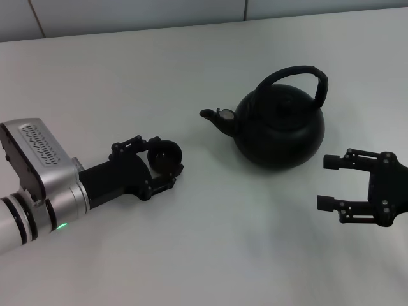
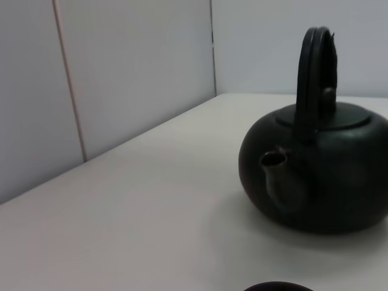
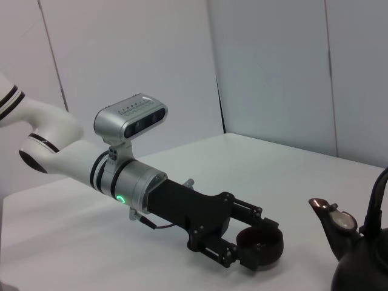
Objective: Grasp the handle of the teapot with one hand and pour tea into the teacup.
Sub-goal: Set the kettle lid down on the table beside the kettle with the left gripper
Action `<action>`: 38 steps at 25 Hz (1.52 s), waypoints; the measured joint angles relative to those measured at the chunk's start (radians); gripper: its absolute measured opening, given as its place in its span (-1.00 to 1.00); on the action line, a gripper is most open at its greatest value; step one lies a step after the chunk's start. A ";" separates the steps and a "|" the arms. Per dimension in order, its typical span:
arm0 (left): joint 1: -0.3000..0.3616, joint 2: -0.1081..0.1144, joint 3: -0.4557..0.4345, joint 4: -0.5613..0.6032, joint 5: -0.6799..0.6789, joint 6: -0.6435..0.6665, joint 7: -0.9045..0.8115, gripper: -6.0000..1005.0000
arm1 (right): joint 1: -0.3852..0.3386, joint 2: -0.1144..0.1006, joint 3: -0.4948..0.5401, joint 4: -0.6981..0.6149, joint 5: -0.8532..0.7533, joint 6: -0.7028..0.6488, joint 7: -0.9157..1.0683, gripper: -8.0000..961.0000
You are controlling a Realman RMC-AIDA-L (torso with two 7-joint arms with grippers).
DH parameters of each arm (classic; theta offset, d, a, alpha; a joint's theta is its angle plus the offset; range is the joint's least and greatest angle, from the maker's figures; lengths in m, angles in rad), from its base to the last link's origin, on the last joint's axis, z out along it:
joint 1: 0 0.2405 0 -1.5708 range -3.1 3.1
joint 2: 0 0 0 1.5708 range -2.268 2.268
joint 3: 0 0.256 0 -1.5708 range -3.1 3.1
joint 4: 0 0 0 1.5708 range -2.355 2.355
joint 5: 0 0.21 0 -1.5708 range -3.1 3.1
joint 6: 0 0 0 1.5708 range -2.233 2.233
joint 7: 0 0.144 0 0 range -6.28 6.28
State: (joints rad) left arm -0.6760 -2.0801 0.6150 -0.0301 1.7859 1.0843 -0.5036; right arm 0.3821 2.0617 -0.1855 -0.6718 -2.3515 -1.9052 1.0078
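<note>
Table (image 1: 191, 64) white. Teapot (image 1: 280, 127) sat upright centre-right, handle (image 1: 299, 75) raised, spout aimed left. Left gripper (image 1: 167, 160) low at left, jaws clamped around teacup (image 1: 164, 156). Right gripper (image 1: 335, 183) near right, jaws spread, holding nothing.

This looks like a robot test bench in a lab or plain workroom rather than a home or kitchen. A wide, matte white table (image 1: 210, 255) fills the head view, and behind it stand pale wall panels (image 2: 133, 66) with thin vertical seams, unmarked and undecorated. The only props on the table are a black teapot (image 1: 280, 127) and a small teacup (image 1: 164, 156), set between two robot arms
</note>
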 joint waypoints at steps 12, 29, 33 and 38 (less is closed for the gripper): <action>-0.002 0.000 -0.001 -0.007 0.001 -0.024 0.003 0.49 | 0.002 0.000 0.000 0.000 0.000 -0.001 0.000 0.64; -0.005 0.000 -0.013 -0.020 -0.001 -0.010 0.004 0.69 | 0.003 0.000 -0.004 0.000 0.009 -0.002 0.000 0.64; 0.042 0.008 -0.014 0.032 0.001 0.132 -0.012 0.72 | 0.000 0.000 -0.002 0.000 0.009 -0.003 0.000 0.64; 0.164 0.015 -0.014 0.206 -0.001 0.360 -0.122 0.72 | -0.005 -0.002 0.000 -0.002 0.015 -0.003 0.003 0.64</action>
State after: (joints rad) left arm -0.5115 -2.0648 0.6010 0.1763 1.7846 1.4441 -0.6256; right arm 0.3776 2.0599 -0.1857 -0.6734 -2.3365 -1.9083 1.0111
